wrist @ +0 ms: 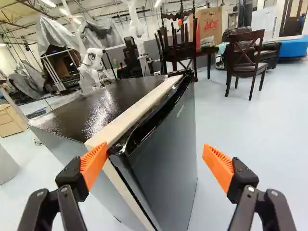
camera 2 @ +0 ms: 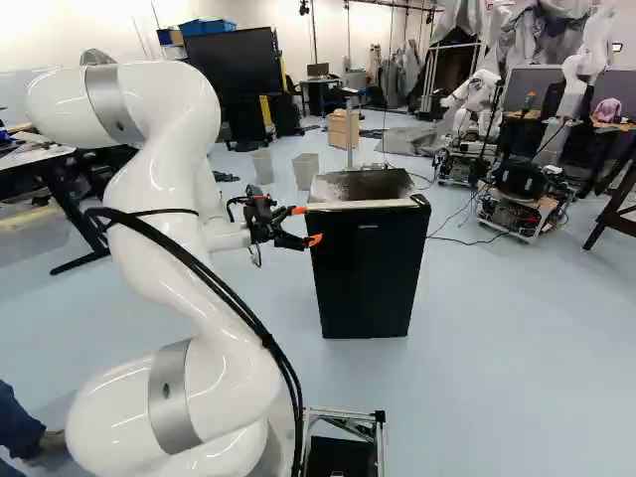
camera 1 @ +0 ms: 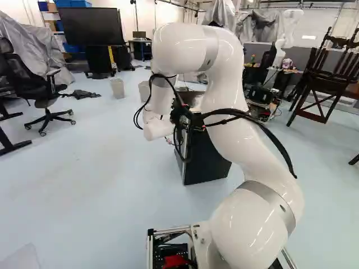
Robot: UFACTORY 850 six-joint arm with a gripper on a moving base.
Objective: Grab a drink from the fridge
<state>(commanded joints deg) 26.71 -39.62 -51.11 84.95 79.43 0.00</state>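
Fridge (camera 2: pixel 366 273) upright on floor (camera 2: pixel 507 378). My gripper (camera 2: pixel 306 226): fingers apart, one pad (wrist: pixel 94 164) at the top corner of the door (wrist: pixel 166 154).

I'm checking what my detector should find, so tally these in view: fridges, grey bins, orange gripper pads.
Fridge: 1
Grey bins: 2
Orange gripper pads: 2
Total: 5
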